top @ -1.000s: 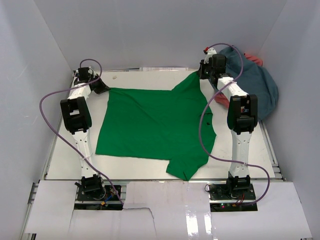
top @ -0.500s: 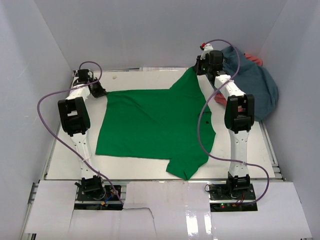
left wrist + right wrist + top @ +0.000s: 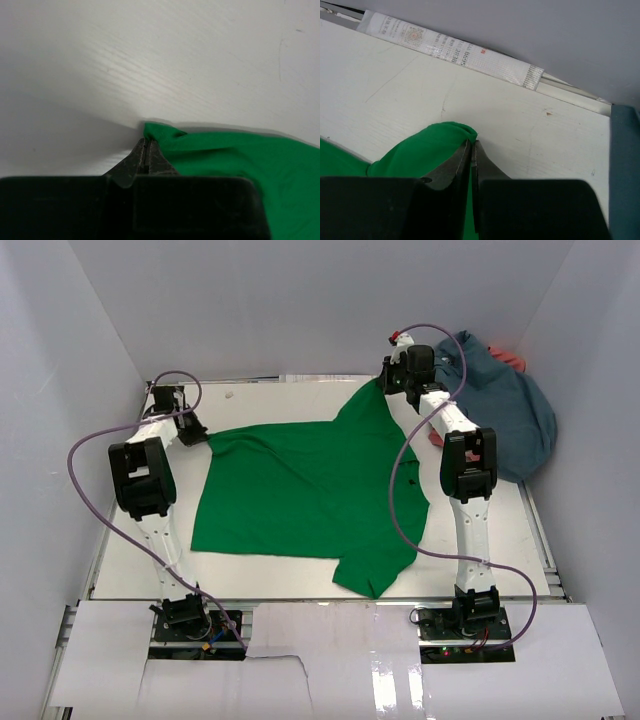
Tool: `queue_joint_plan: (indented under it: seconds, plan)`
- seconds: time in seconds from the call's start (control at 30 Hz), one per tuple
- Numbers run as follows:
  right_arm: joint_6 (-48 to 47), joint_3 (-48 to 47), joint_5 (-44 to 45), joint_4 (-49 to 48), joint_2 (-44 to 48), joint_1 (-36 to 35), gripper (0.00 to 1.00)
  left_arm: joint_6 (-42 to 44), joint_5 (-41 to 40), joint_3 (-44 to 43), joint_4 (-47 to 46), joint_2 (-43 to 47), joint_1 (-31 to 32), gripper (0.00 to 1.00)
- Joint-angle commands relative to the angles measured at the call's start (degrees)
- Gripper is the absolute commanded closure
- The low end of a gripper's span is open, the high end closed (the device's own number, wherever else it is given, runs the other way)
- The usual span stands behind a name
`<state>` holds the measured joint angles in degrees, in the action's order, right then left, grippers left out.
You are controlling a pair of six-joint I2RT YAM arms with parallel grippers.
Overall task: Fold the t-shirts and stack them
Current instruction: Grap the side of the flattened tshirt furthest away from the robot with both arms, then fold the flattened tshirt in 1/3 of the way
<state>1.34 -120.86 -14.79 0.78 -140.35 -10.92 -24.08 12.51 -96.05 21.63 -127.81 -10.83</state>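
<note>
The green t-shirt [image 3: 310, 485] lies spread on the white table. My left gripper [image 3: 197, 430] is shut on its far left corner, shown in the left wrist view [image 3: 146, 141] pinching green cloth [image 3: 225, 155]. My right gripper [image 3: 385, 380] is shut on the far right corner, shown in the right wrist view [image 3: 471, 144] pinching green cloth [image 3: 425, 150]. The slate blue-grey t-shirt [image 3: 510, 405] lies bunched at the back right, with the coral red t-shirt [image 3: 510, 359] peeking out behind it.
White walls close the table on three sides. A taped label strip [image 3: 450, 47] runs along the far table edge. The blue-grey cloth edge [image 3: 625, 165] is close to the right of my right gripper.
Both grippers have moved slightly left, the left one also a little toward the near edge, pulling the shirt's far edge with them.
</note>
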Motion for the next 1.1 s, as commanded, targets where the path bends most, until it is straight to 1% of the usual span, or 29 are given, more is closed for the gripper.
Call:
queue_joint_plan:
  seconds: [0.0, 0.07, 0.37, 0.4, 0.5, 0.53, 0.57, 0.7, 0.8, 0.83, 0.93, 1.03, 1.07]
  plan:
    - [0.4, -4.6, 0.0, -0.9, -1.1, -0.3, 0.92, -0.6, -2.8, 3.2, -1.1, 7.1, -0.5, 1.00]
    - [0.5, -6.1, 0.1, 0.8, -1.9, -0.3, 0.92, -0.9, -3.4, 5.8, -1.5, 8.4, -0.4, 1.00]
    - [0.5, -5.0, 0.5, 0.3, -1.4, -0.5, 0.92, -1.7, -4.5, 14.9, -3.6, 14.2, -0.5, 1.00]
    - [0.6, -4.9, 0.3, 0.3, -1.4, -0.5, 0.92, -1.9, -5.2, 15.9, -3.5, 15.9, -0.4, 1.00]
    - [0.5, -4.3, 0.1, 0.3, -1.3, -0.7, 0.92, -2.8, -6.8, 21.8, -4.2, 19.6, -0.5, 1.00]
    - [0.6, -4.2, 0.1, 0.2, -1.3, -0.8, 0.92, -2.9, -6.6, 25.1, -5.5, 22.1, -0.5, 1.00]
    - [0.5, -4.2, 0.0, 0.2, -1.3, -0.9, 0.92, -2.8, -6.4, 26.5, -6.2, 22.9, -0.5, 1.00]
    - [0.3, -3.9, -0.2, 0.8, -1.1, -1.4, 0.92, -3.3, -6.2, 29.9, -5.5, 25.5, -0.5, 1.00]
    - [0.2, -1.3, 0.0, 0.1, 0.8, -1.9, 0.92, -3.9, -5.8, 32.8, -5.5, 27.4, -0.4, 1.00]
    - [0.1, 0.3, 0.2, -0.1, 1.1, -2.2, 0.92, -3.8, -6.0, 33.2, -6.2, 27.6, -0.4, 1.00]
    - [0.0, 0.4, 0.3, -0.1, 1.3, -2.3, 0.92, -3.1, -6.4, 30.7, -6.3, 26.1, -0.3, 1.00]
    - [0.0, -0.3, 0.3, -0.1, 1.0, -2.4, 0.92, -2.3, -5.9, 24.5, -6.8, 22.2, -0.3, 1.00]
    - [-0.1, -0.6, 0.2, -0.1, 1.0, -2.4, 0.92, -2.2, -4.9, 22.3, -6.7, 19.3, -0.4, 1.00]
